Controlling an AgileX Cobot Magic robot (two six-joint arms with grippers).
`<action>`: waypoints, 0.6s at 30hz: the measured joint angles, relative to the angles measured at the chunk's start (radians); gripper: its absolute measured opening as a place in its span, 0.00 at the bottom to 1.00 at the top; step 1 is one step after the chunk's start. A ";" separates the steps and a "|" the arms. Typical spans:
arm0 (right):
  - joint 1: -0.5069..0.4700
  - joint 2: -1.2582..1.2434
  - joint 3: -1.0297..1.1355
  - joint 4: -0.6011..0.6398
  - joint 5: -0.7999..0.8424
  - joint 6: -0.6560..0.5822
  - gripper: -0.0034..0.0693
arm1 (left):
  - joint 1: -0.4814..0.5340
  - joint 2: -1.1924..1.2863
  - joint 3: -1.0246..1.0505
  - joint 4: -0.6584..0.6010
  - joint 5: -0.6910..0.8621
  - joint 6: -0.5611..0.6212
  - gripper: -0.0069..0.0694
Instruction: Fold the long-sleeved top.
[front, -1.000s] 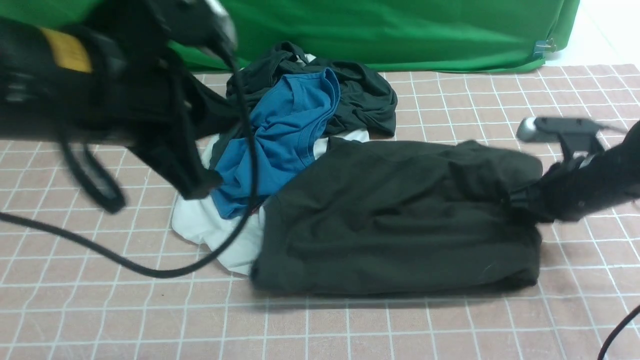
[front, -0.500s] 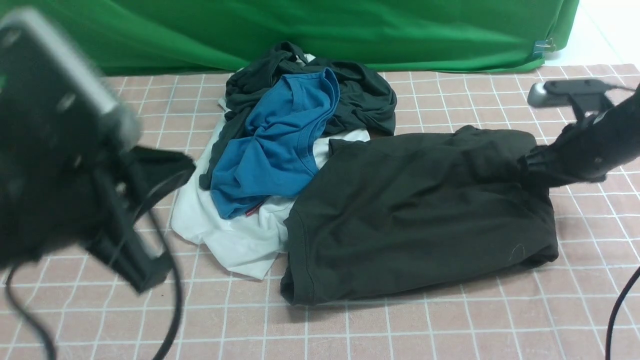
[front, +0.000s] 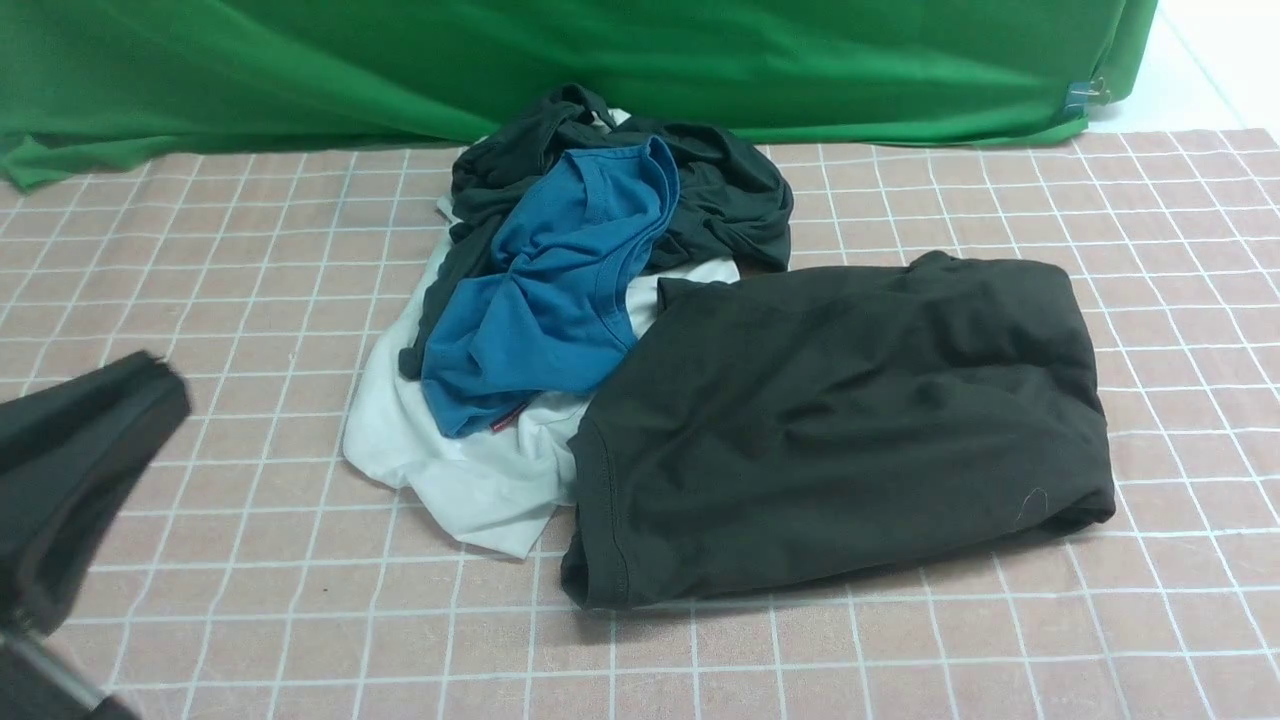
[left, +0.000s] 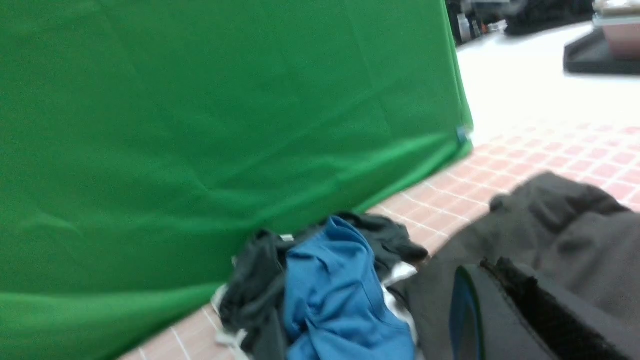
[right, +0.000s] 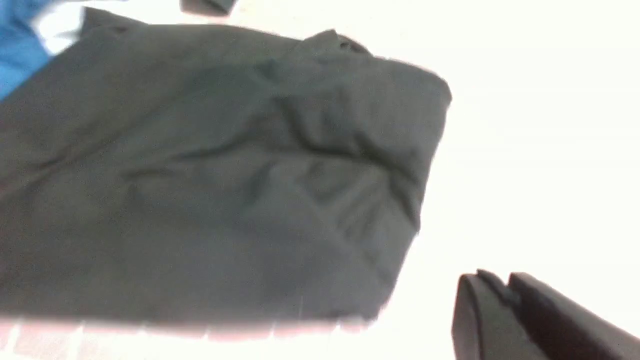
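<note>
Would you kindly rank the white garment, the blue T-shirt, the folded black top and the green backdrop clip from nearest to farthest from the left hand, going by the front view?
Measured from the left hand, low at the left edge:
1. White garment, bottom of the pile, centre-left.
2. Blue T-shirt, on the pile, farther back.
3. Folded black top, right of centre.
4. Backdrop clip, far right corner.

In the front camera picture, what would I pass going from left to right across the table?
Left gripper at the near left edge → white garment → blue T-shirt → folded long-sleeved top.
</note>
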 joint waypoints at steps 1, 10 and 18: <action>0.000 -0.091 0.047 -0.001 0.010 0.025 0.15 | 0.000 -0.015 0.009 0.016 -0.001 0.000 0.11; 0.000 -0.449 0.268 -0.004 -0.021 0.134 0.15 | 0.000 -0.019 0.024 0.040 0.000 0.000 0.11; 0.000 -0.494 0.474 -0.003 -0.429 0.173 0.18 | 0.000 -0.019 0.029 0.040 0.000 0.000 0.11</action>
